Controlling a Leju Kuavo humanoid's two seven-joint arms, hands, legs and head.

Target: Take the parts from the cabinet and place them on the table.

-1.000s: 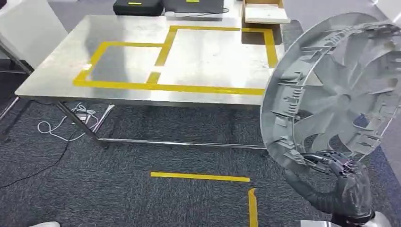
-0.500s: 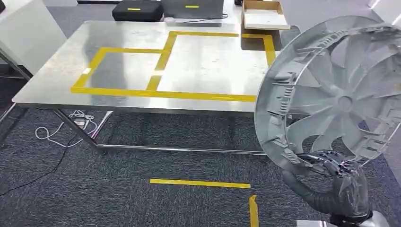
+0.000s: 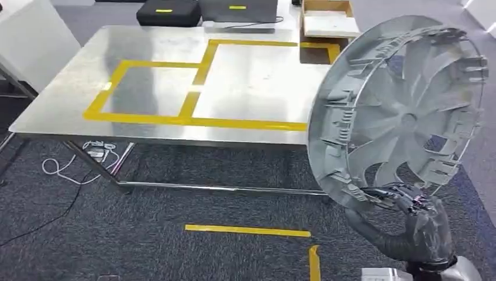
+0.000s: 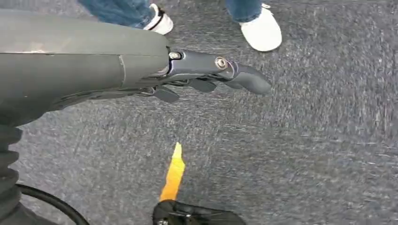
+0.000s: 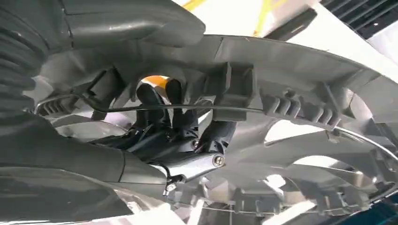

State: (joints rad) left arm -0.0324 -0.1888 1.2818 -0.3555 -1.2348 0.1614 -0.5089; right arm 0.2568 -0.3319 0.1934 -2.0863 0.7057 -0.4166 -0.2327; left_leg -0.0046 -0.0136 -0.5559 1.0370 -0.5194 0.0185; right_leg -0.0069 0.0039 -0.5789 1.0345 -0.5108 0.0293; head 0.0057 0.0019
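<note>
A large round grey plastic part (image 3: pixel 403 111) with spoke-like vanes stands upright on its edge in the air at the right of the head view. My right hand (image 3: pixel 418 225) grips its lower rim from below. In the right wrist view the dark fingers (image 5: pixel 159 112) hook through an opening in the ribbed rim of the grey part (image 5: pixel 291 103). The steel table (image 3: pixel 158 70) with yellow tape rectangles lies ahead and to the left of the part. My left hand (image 4: pixel 206 77) hangs over the carpet with its fingers loosely stretched out, holding nothing.
On the table's far edge sit a black case (image 3: pixel 166 12), a dark device (image 3: pixel 237 10) and a cardboard box (image 3: pixel 327 17). A white cable (image 3: pixel 76 161) lies under the table. Yellow tape marks (image 3: pixel 248 230) lie on the carpet. A person's white shoes (image 4: pixel 260 30) stand near my left hand.
The whole view has shifted as I move closer to the table. The grey part has swung slightly left in my right hand, which still holds its lower rim.
</note>
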